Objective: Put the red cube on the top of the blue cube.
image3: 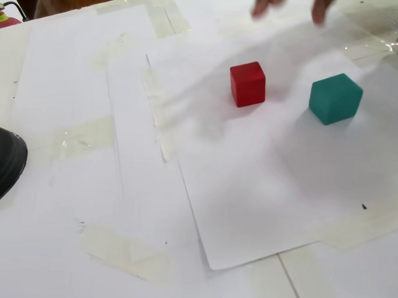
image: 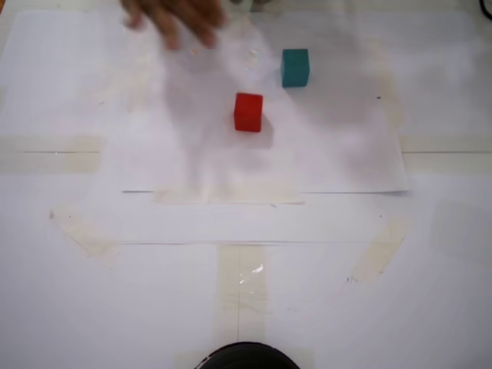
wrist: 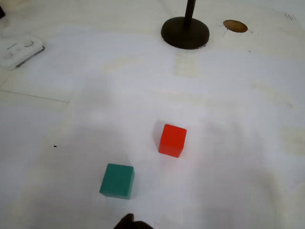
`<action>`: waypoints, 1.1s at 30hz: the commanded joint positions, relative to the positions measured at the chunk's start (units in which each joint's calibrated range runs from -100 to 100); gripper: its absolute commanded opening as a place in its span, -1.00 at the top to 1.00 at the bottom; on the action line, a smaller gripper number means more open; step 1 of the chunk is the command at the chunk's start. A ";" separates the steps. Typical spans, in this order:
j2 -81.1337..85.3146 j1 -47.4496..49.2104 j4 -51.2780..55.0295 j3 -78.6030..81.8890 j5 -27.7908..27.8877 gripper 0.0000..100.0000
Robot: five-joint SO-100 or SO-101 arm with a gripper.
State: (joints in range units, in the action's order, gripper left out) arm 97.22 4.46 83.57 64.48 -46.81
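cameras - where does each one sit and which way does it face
A fixed view: high above, looking down on the small matte red cube; a blurred hand at top.
Wrist view: low, facing a black round stand base; jaws unclear.
A fixed view: from the side, angled down; blurred fingers at top.
All share the red cube and small matte teal cube.

White paper sheets (image: 323,154) are lying taped to the table; beyond them in the wrist view, a black round stand base (wrist: 185,32) is sitting beside a brown spot (wrist: 235,26).
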 commanded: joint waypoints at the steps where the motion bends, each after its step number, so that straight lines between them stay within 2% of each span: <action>1: 0.20 -0.30 -1.10 -0.07 -0.39 1.00; 14: -3.66 -0.98 2.16 -4.06 -1.56 1.00; 33: -45.21 -2.04 7.95 -45.01 -0.10 0.99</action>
State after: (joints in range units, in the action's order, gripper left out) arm 62.60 2.34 91.05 30.50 -47.50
